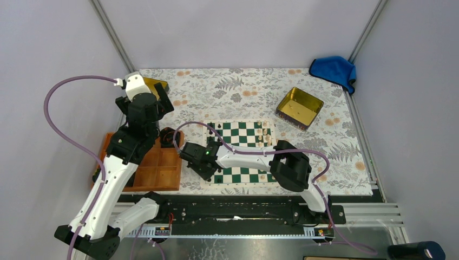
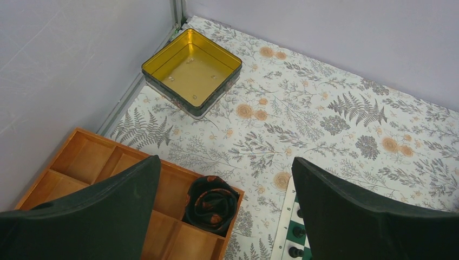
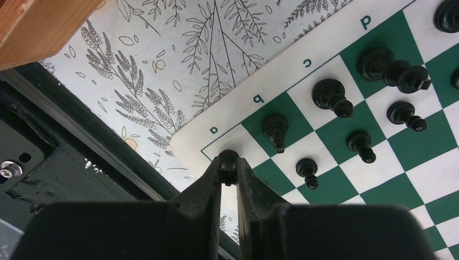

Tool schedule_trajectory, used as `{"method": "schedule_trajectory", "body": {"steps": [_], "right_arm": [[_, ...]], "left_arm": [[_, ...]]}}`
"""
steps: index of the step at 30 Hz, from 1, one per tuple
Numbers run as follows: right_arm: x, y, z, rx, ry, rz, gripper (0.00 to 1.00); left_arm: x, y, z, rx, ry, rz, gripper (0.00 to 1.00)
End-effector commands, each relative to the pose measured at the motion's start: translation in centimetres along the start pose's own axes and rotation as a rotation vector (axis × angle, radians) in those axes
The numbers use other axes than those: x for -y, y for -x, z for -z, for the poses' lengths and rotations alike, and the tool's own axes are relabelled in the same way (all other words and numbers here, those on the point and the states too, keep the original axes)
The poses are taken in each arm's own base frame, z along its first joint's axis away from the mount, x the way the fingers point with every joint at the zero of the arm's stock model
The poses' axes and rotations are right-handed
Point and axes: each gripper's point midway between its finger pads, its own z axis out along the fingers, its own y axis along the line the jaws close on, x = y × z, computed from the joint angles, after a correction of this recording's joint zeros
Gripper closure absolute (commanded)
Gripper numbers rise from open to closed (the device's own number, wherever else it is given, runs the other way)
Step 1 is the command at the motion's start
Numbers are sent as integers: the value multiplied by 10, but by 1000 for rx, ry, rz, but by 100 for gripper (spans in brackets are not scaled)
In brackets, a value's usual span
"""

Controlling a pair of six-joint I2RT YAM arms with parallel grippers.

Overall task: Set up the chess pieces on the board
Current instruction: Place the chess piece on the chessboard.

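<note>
Your right gripper (image 3: pixel 229 174) is clamped on 1 black chess piece (image 3: pixel 228 158), poised at the file-a corner square of the board (image 3: pixel 335 42). Only the piece's round end shows between the fingertips, so you cannot tell whether it stands upright or touches the square. The next black piece (image 3: pixel 276 130) stands just beside it on b, so lift away straight. Farther off, your left gripper (image 2: pixel 225 162) hangs wide open and empty above the wooden tray (image 2: pixel 86 157).
</note>
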Motion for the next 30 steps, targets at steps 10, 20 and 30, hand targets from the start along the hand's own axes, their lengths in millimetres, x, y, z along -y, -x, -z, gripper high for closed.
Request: {"method": "schedule_trajectory", "body": {"steps": [10,20,30], "right_arm": [[-5,-5,-8,0,14,30,82],[-3,6,4,36,9,53,59],[6,33,49,138,-37,55,50]], "left_arm": [[-4,-3,-1,0,13,-12,1],[-4,1,-1,8,19,-14,1],[-7,10,0,27,40,-5,1]]}}
